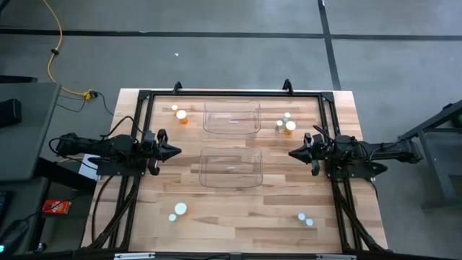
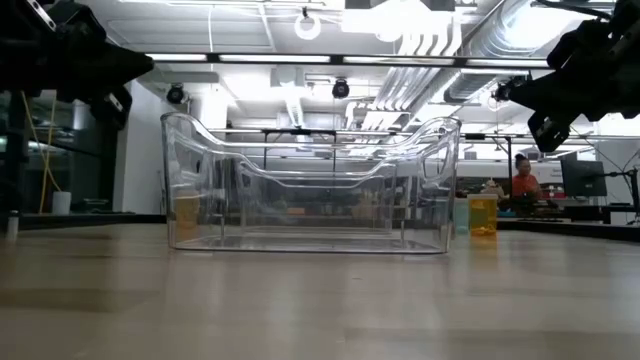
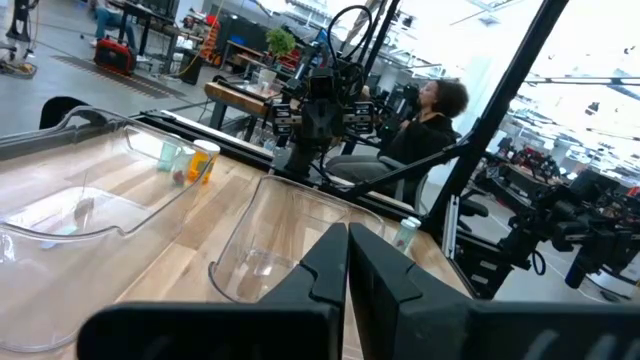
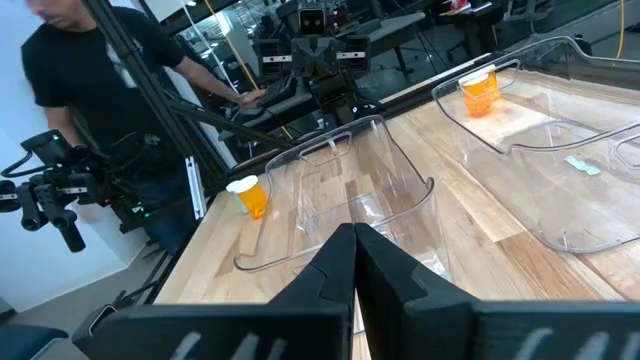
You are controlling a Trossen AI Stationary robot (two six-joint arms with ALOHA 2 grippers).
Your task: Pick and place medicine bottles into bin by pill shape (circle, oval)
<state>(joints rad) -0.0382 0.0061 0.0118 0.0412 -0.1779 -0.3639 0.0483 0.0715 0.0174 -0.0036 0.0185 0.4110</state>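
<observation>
My left gripper (image 1: 173,152) sits at the left middle of the high view, jaws pressed together on nothing and touching nothing. My right gripper (image 1: 294,153) mirrors it at the right middle, jaws likewise together and empty. Between them lie two clear bins, the upper bin (image 1: 232,118) and the lower bin (image 1: 230,167); I cannot read the small label in each. The medicine bottles stand scattered around them: two orange bottles (image 1: 182,115) at upper left, a cluster of bottles (image 1: 286,125) at upper right, two pale bottles (image 1: 179,209) at lower left and a pale pair (image 1: 305,219) at lower right.
</observation>
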